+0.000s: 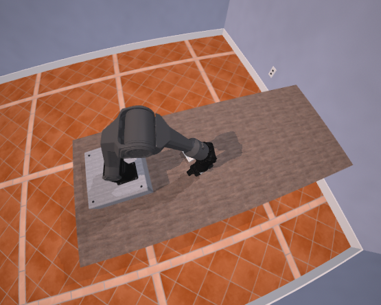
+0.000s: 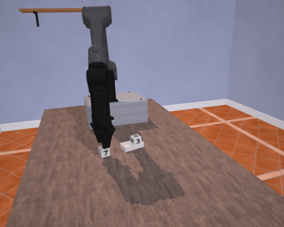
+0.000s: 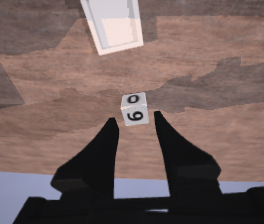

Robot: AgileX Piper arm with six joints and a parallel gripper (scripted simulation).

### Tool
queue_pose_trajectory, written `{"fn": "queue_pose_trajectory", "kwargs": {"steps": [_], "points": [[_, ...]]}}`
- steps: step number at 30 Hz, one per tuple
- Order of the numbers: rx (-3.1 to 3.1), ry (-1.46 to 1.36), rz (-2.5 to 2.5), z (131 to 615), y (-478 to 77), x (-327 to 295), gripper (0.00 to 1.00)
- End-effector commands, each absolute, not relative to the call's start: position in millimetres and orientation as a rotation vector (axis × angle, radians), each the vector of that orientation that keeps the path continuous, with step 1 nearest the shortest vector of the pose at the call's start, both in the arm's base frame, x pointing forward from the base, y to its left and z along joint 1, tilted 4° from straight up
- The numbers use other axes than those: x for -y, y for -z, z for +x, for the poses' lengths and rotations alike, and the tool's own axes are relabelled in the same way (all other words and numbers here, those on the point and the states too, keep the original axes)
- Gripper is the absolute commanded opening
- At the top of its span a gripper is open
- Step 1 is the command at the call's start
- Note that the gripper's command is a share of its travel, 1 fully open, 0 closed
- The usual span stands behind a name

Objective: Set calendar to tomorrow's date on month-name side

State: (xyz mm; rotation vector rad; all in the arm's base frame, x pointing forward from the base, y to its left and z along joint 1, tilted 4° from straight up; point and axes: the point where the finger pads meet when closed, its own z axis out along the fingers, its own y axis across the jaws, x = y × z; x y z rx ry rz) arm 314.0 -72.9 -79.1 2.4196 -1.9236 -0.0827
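Observation:
A white number cube (image 2: 104,152) (image 3: 134,108) stands alone on the table, left of the tray. It shows a 7 towards the exterior camera; the wrist view shows a 0 and a 6 or 9 on it. My gripper (image 2: 105,145) (image 3: 135,121) (image 1: 194,171) is open and points straight down, with its fingertips just above this cube and astride it. The white tray (image 2: 126,148) (image 3: 118,48) lies flat on the table. A second cube (image 2: 136,140) stands in its right half and shows a 3. The tray's left half is bare. No month name is readable.
The arm's grey base block (image 2: 129,112) (image 1: 97,178) stands at the table's far end behind the tray. A wooden wall shelf (image 2: 51,10) hangs high at the back. The arm hides most of the tray and the cubes in the top view.

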Motion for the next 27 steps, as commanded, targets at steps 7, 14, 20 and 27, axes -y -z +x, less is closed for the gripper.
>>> {"fn": "queue_pose_trajectory", "kwargs": {"steps": [7, 14, 20, 27], "points": [[1.923, 0.081, 2.419, 313.8, 79.1, 73.3, 0.61], [1.923, 0.081, 2.419, 313.8, 79.1, 73.3, 0.61], [1.923, 0.084, 2.419, 313.2, 81.6, 73.2, 0.61], [1.923, 0.085, 2.418, 312.6, 87.3, 73.2, 0.61]]}}
